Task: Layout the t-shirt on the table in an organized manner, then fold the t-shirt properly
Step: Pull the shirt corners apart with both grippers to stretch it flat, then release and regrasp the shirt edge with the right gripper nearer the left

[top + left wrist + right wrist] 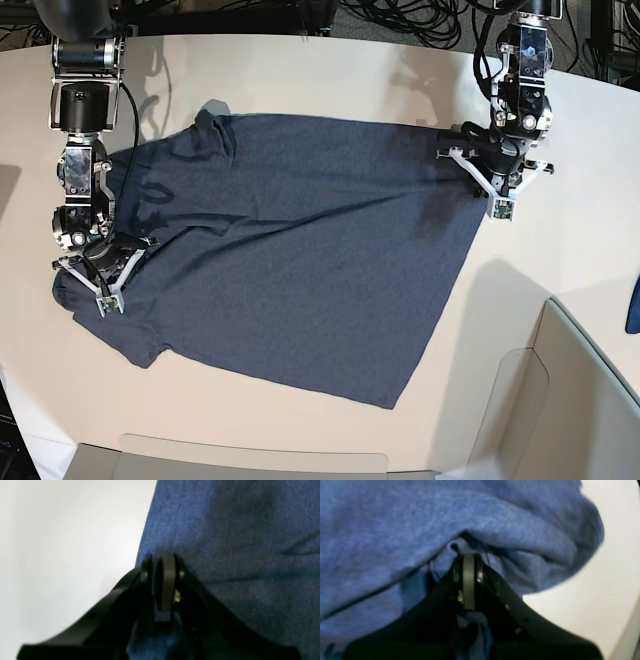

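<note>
The t-shirt (300, 250) lies spread on the off-white table (330, 60), plain side up, with no lettering or label showing. One sleeve sits at the far left and a bunched part at the left edge. My left gripper (490, 185) is shut on the shirt's right corner. In the left wrist view its jaws (162, 560) are closed at the cloth's (237, 542) edge beside bare table (62, 542). My right gripper (100, 278) is shut on the shirt's left edge. In the right wrist view it (468, 557) pinches rumpled cloth (395, 530).
Grey-beige box walls stand at the bottom right (560, 400) and along the bottom edge (250, 465). A small brighter blue cloth scrap (633, 305) shows at the right edge. Cables (420, 20) lie beyond the table's far edge.
</note>
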